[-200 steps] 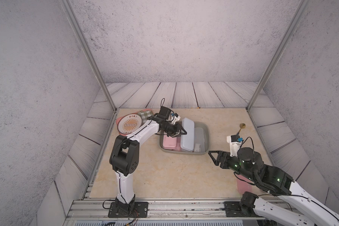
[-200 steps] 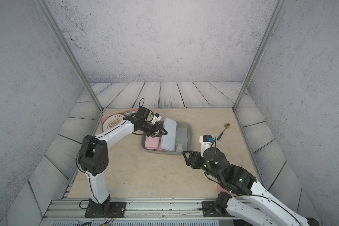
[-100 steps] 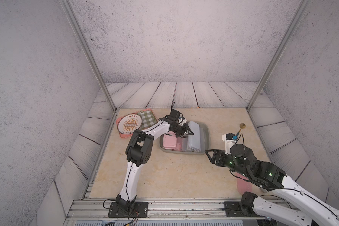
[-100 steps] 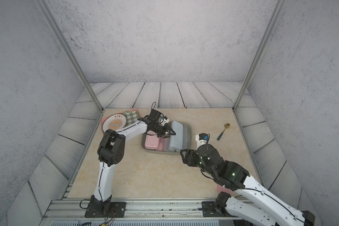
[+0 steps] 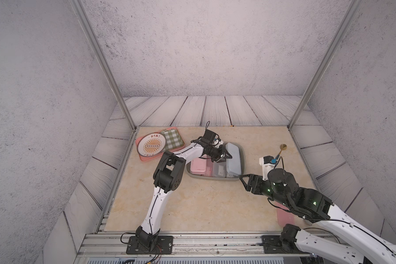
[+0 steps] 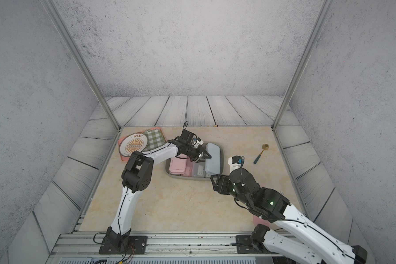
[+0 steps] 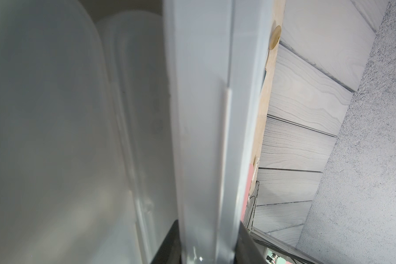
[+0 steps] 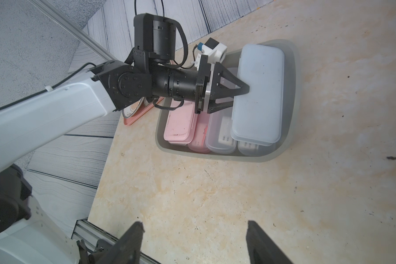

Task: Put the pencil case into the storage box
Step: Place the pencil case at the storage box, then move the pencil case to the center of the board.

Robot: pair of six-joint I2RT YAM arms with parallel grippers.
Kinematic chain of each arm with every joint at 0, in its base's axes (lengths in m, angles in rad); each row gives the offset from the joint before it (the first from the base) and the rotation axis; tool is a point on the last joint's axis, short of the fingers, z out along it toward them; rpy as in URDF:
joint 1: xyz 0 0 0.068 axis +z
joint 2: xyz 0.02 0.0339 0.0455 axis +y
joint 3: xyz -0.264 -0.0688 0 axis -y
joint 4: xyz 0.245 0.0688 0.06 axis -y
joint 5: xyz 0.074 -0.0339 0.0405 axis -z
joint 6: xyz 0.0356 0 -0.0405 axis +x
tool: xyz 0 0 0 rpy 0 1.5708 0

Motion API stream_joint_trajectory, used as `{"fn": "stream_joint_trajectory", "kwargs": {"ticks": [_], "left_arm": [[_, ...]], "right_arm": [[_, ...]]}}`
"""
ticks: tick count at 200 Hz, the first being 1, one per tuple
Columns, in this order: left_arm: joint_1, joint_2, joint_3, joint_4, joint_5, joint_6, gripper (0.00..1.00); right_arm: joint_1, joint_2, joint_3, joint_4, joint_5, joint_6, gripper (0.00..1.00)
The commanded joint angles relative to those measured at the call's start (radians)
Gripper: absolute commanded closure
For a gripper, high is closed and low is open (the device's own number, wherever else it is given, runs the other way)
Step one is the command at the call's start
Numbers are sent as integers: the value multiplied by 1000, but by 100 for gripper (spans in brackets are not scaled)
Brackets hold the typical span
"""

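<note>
My left gripper [image 5: 227,157] [image 6: 206,156] [image 8: 241,94] is shut on the long edge of a pale blue-grey pencil case [image 5: 234,157] [image 6: 214,158] [image 8: 258,96] [image 7: 204,114]. The case is tilted over the right side of the grey-green storage box [image 5: 213,178] [image 6: 188,179] [image 8: 290,96], above two clear cases [image 8: 220,134]. I cannot tell whether it rests on them. A pink case [image 5: 198,165] [image 8: 181,123] lies in the box's left side. My right gripper [image 5: 242,180] [image 6: 213,182] [image 8: 194,225] is open and empty just off the box's front right corner.
A pink tray [image 5: 144,158] with a round plate [image 5: 151,145] and checked cloth [image 5: 173,138] stands at the back left. A gold spoon [image 5: 281,149] lies at the right. A flat pink thing [image 5: 284,214] shows partly under my right arm.
My left arm has swung its elbow inward and carried the blue-grey case rightward over the box, lowering it on the way. The right gripper has crept slightly toward the box.
</note>
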Motion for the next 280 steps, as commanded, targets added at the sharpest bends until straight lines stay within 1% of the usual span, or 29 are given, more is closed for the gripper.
{"fn": "stream_joint_trajectory", "kwargs": {"ticks": [1, 25, 44, 65, 76, 87, 92, 104, 105, 109, 111, 112, 115, 140, 165, 189, 206, 219, 231, 246, 262, 273, 280], "left_arm": [[-6, 37, 21, 20, -11, -18, 84], [-12, 16, 19, -39, -53, 10, 64], [-16, -20, 10, -102, -121, 57, 52], [-18, -45, 9, -157, -185, 86, 44], [-20, -58, 10, -182, -215, 101, 38], [-21, -69, 14, -202, -243, 121, 35], [-23, -74, 16, -211, -253, 131, 31], [-26, -88, 23, -236, -285, 156, 29], [-27, -89, 23, -238, -287, 158, 28], [-28, -96, 23, -244, -301, 166, 17], [-29, -100, 25, -250, -307, 170, 6], [-29, -101, 25, -252, -311, 173, 3], [-30, -107, 27, -260, -323, 181, 0], [-44, -164, 26, -313, -397, 251, 0], [-55, -258, -27, -321, -454, 321, 0], [-83, -372, -76, -357, -554, 462, 0], [-94, -476, -157, -345, -625, 562, 0], [-93, -553, -235, -323, -669, 635, 0], [-92, -626, -316, -281, -703, 687, 0], [-93, -699, -388, -273, -697, 748, 0], [-92, -755, -455, -268, -686, 770, 0], [-92, -789, -501, -253, -680, 780, 0], [-92, -806, -525, -249, -677, 787, 0]], "right_arm": [[-1, 9, -9, 12, 13, 7, 27], [-2, 13, -10, 22, 13, 5, 27], [-1, 13, -17, 34, 13, 7, 27], [-1, 13, -23, 42, 22, 9, 27], [-1, 14, -20, 42, 23, 9, 27], [-2, 12, -17, 42, 23, 8, 26], [-1, 11, -17, 41, 23, 8, 26], [-1, 9, -18, 36, 27, 8, 26], [-1, 9, -18, 36, 28, 8, 26], [-2, 9, -18, 33, 31, 9, 26], [-2, 8, -18, 34, 32, 10, 26], [-2, 8, -19, 33, 32, 10, 26], [-2, 7, -20, 32, 33, 11, 26], [-2, -13, -33, 19, 73, 27, 25], [-2, -44, -26, -30, 150, 39, 25], [-2, -60, -4, -107, 248, 53, 21], [-20, -47, 22, -173, 293, 59, 18], [-85, -16, 49, -240, 279, 58, 16], [-195, 22, 58, -279, 212, 38, 15], [-362, 70, 44, -284, 115, -9, 10], [-562, 136, 23, -272, 20, -72, 5], [-704, 188, 3, -258, -13, -105, 1], [-795, 223, -13, -249, -32, -119, 1]]}}
